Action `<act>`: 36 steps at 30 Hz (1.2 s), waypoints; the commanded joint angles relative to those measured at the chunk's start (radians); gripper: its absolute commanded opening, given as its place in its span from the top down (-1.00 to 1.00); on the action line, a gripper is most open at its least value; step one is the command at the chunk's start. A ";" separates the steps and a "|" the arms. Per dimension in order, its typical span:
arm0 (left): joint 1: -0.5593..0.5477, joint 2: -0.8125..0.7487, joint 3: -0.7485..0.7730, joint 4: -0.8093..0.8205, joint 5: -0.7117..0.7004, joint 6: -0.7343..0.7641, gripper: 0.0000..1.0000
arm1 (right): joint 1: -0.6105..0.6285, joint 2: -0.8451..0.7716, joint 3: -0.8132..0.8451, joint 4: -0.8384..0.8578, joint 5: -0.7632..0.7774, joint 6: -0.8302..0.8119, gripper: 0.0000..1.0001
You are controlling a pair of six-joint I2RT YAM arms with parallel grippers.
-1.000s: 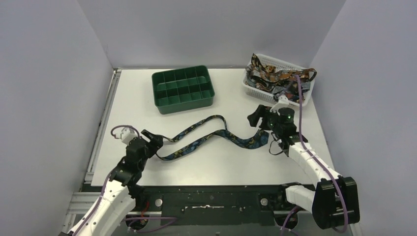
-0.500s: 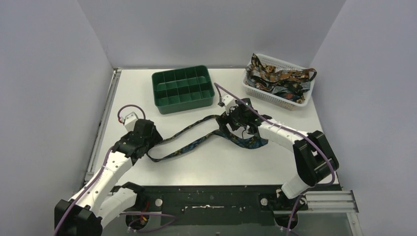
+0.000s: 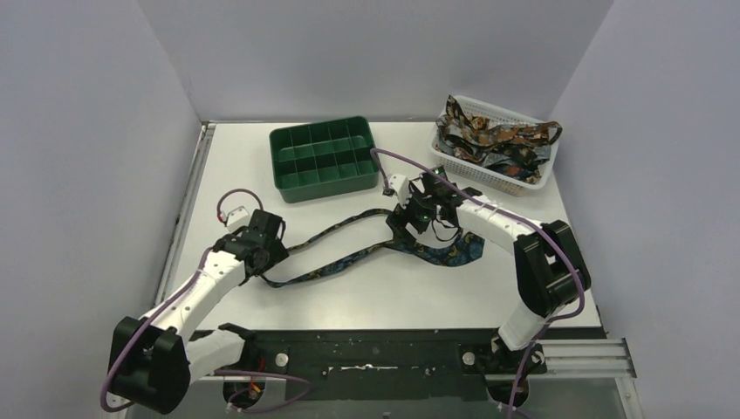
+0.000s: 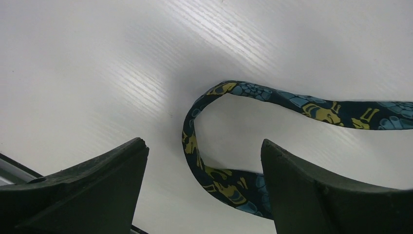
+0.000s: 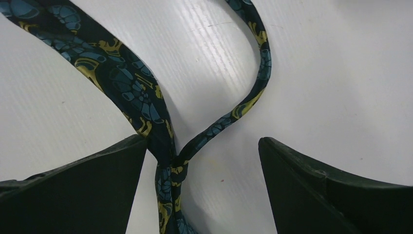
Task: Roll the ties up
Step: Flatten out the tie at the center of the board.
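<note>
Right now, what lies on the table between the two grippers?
A tie, doubled into two strands, runs from the left gripper to the right gripper; the top view shows it.

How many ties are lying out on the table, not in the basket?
1. That tie lies in loose bends across the middle of the table. Other ties are piled in the white basket, too tangled to count.

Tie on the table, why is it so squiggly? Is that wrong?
The tie is neither flat nor rolled. It snakes across the table, bends back on itself by the left gripper and crosses over itself between the fingers of the right gripper. Both grippers are open, holding nothing.
</note>
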 commanded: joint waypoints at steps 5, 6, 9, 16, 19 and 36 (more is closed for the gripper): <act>0.038 0.087 -0.005 0.073 -0.031 0.008 -0.66 | 0.004 -0.072 0.073 -0.100 -0.074 -0.064 -0.83; 0.041 0.095 0.000 0.077 -0.031 0.016 -0.64 | 0.001 -0.083 0.069 -0.103 -0.056 -0.065 -0.83; 0.047 0.127 -0.001 0.106 -0.040 0.047 -0.57 | 0.001 -0.104 0.038 -0.092 -0.033 -0.068 -0.85; 0.056 0.230 0.011 0.158 -0.014 0.081 -0.18 | 0.019 -0.081 0.015 -0.126 0.024 -0.037 -0.87; 0.064 0.251 -0.004 0.201 -0.018 0.088 0.04 | 0.021 -0.020 0.053 -0.135 0.034 -0.030 -0.88; 0.072 0.215 -0.014 0.390 0.096 0.167 1.00 | 0.021 0.042 0.003 0.129 0.088 -0.003 0.18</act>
